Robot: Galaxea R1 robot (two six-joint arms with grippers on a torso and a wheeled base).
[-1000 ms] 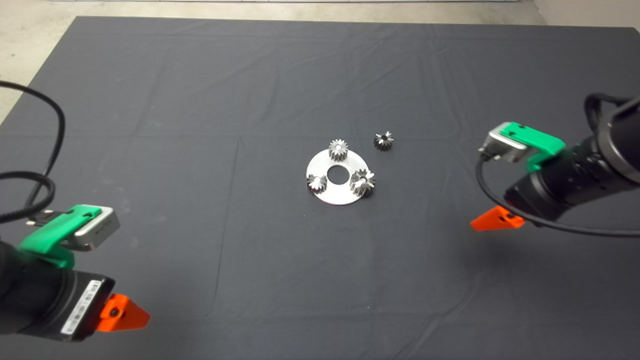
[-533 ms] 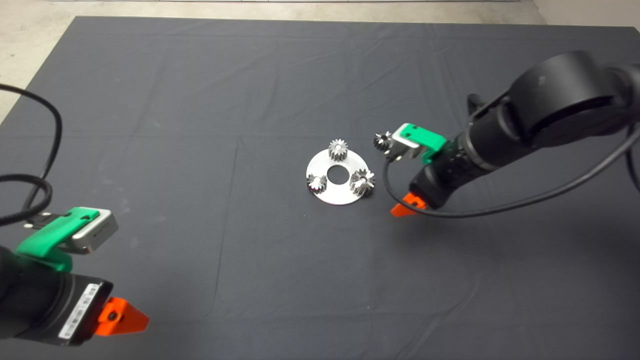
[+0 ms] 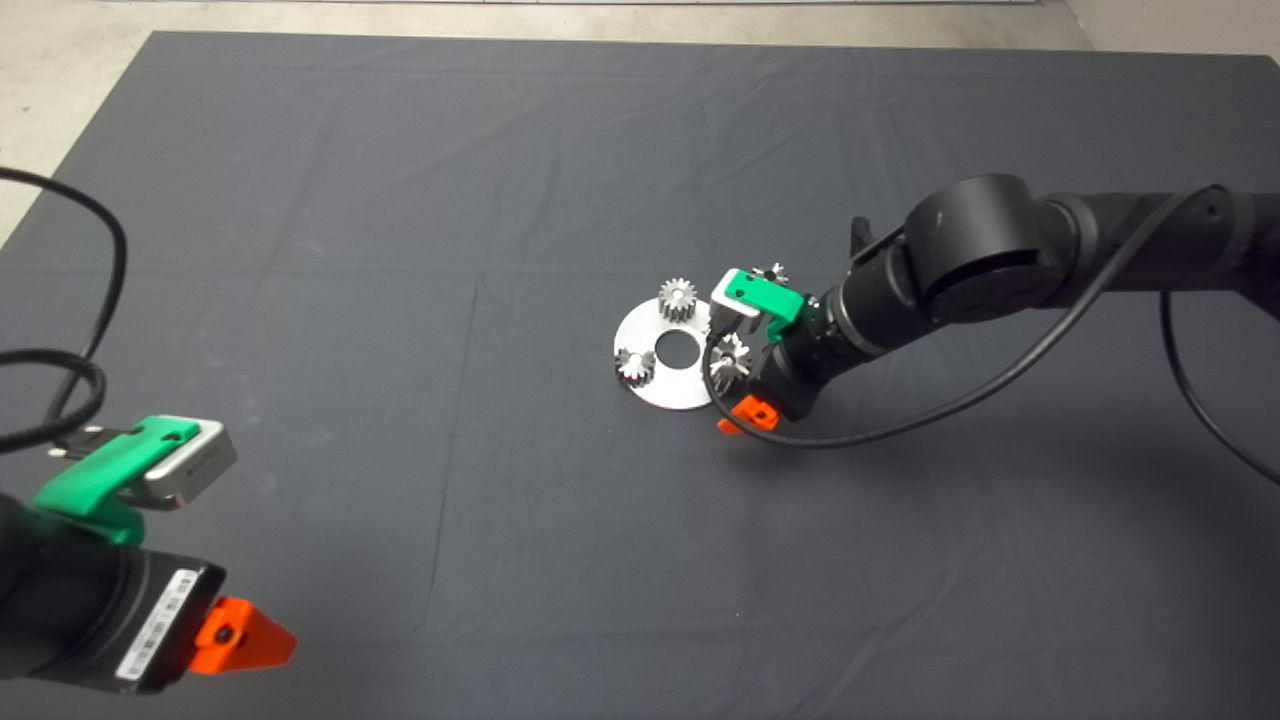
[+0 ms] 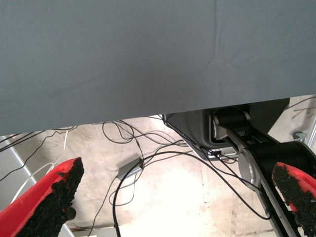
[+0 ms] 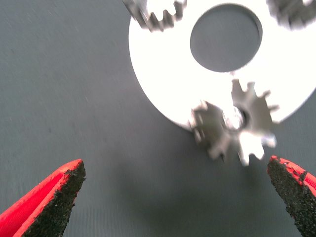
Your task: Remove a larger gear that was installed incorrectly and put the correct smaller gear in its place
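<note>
My left gripper (image 3: 245,640) waits at seven o'clock, fingers apart. The larger gear (image 5: 236,126) sits on the round plate (image 3: 668,385) at its four o'clock rim (mat centre). My right gripper (image 5: 173,200) hovers over it, fingers spread wide. The smaller gear (image 3: 770,272) lies at one o'clock.

Your robot has two black cylindrical arms, each ending in a green gripper mount with a silver camera block. Red wedge fingers (image 5: 49,205) carry gritty black pads. Black cables loop along both arms, and the left wrist bears a white barcode label (image 3: 158,625).
</note>
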